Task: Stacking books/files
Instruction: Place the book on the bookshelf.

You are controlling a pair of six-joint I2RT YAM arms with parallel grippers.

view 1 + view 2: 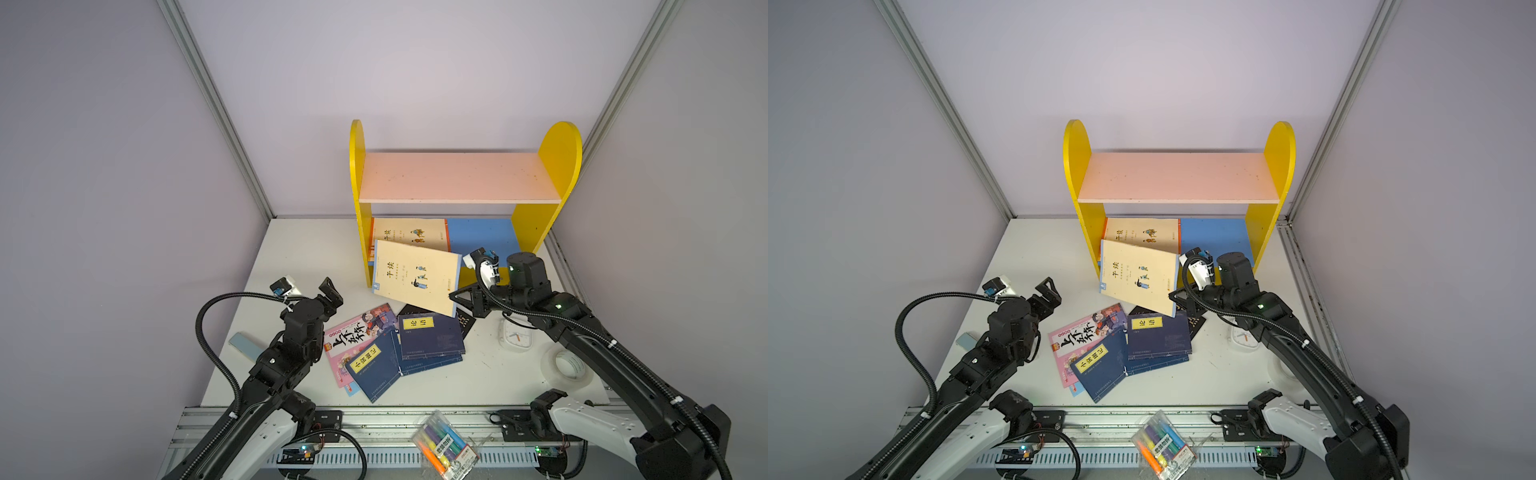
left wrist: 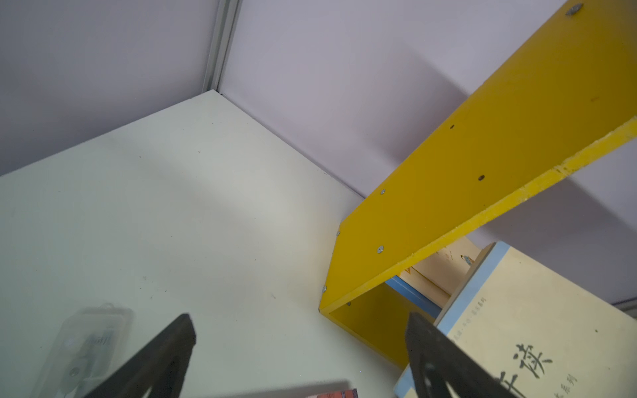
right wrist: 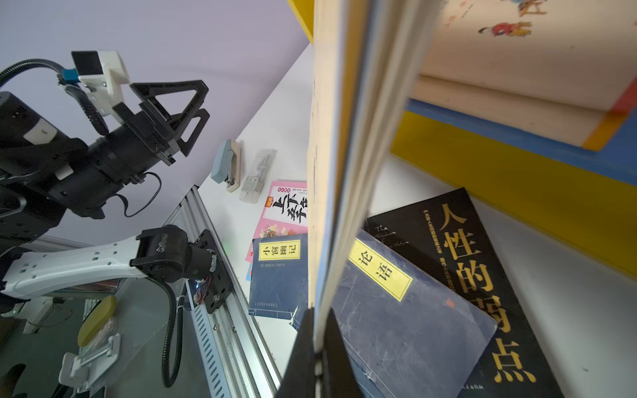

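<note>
**Pinching a floppy paperback by its corner**

We had the right hand [image 1: 455,297] clenched on a cream book [image 1: 415,276] near its lower right corner. The book hung tilted mid-frame in both top views, in front of the yellow shelf [image 1: 557,166]. The left hand [image 1: 330,291] sat released, jaws wide, centre left over bare counter [image 1: 299,257].

A second cream book [image 1: 409,232] lay on the shelf's bottom board. Navy books [image 1: 430,336] and a pink book [image 1: 353,332] were scattered below centre.

We figured the held one was light but bendy with a slick-looking cover, so a corner pinch would let it droop and twist. Grabbing mid-edge near the spine seemed safer.

The right wrist view showed what the top views couldn't: pages fanning apart just above the jaws. It also showed most of the cover of a black book [image 3: 465,275] that the top views mostly hid. The left wrist view caught a large part of the held book's cover beside the shelf.
</note>
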